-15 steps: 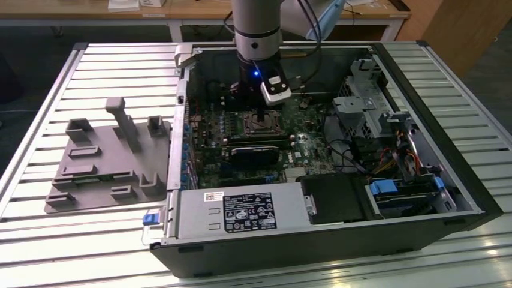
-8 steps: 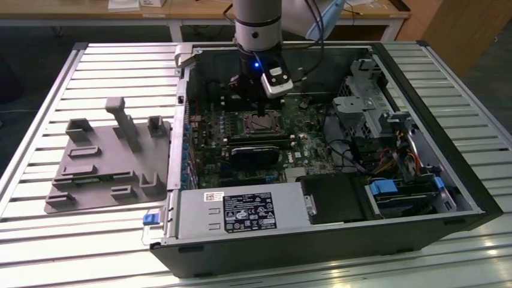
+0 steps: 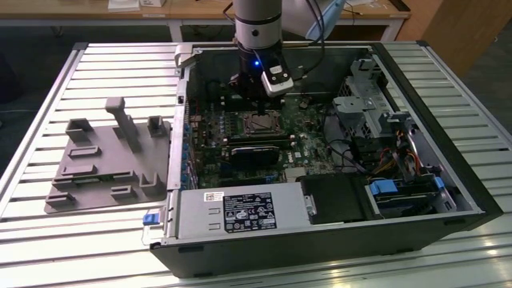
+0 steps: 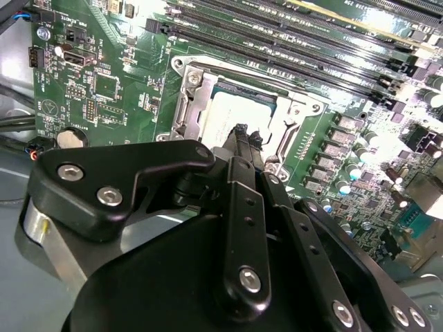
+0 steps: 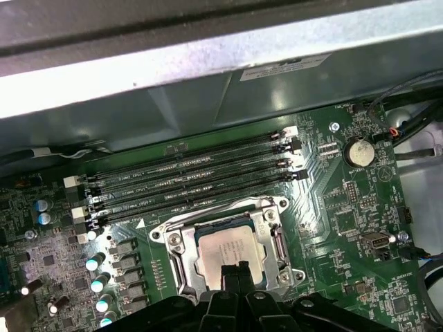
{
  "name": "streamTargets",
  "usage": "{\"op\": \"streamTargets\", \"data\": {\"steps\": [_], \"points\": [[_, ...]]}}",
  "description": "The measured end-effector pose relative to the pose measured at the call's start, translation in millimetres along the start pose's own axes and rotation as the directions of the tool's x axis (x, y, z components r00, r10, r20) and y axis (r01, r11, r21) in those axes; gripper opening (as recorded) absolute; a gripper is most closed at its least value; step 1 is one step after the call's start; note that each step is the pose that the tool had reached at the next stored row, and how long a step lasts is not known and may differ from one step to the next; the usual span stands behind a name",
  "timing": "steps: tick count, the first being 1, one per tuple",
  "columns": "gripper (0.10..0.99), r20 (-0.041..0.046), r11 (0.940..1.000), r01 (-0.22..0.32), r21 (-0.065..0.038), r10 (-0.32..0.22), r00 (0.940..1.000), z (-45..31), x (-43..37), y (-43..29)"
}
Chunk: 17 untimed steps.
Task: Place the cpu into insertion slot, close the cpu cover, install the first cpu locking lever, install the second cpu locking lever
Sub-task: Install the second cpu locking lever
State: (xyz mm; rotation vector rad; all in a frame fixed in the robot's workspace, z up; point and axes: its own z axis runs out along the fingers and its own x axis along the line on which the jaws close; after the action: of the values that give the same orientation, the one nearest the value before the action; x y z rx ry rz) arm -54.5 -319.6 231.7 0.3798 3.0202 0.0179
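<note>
The cpu (image 5: 225, 250) lies flat in the insertion slot (image 3: 260, 124) on the green board, its pale metal top (image 4: 228, 111) showing through the window of the cpu cover (image 5: 268, 216). The silver cover frame (image 4: 299, 116) lies down around the chip. My gripper (image 5: 235, 268) hangs just above the chip's near edge. Its black fingertips (image 4: 242, 133) are pressed together with nothing between them. In the exterior view the gripper (image 3: 258, 103) stands over the socket inside the open computer case. I cannot tell how the locking levers stand.
Long black memory slots (image 5: 194, 183) run beside the socket, with the case wall (image 5: 208, 90) behind them. A coin battery (image 5: 358, 152) sits on the board. A grey fixture plate (image 3: 104, 162) lies at the exterior view's left; the power supply (image 3: 240, 210) and drive cage (image 3: 376, 108) crowd the case.
</note>
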Motion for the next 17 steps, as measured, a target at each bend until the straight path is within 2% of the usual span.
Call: {"op": "streamTargets", "data": {"steps": [8, 17], "points": [[0.106, -0.0001, 1.0, 0.0, 0.0, 0.0, 1.0, -0.2, -0.3, -1.3], [0.106, 0.0, 1.0, 0.0, 0.0, 0.0, 1.0, -0.1, -3.2, -12.4]]}}
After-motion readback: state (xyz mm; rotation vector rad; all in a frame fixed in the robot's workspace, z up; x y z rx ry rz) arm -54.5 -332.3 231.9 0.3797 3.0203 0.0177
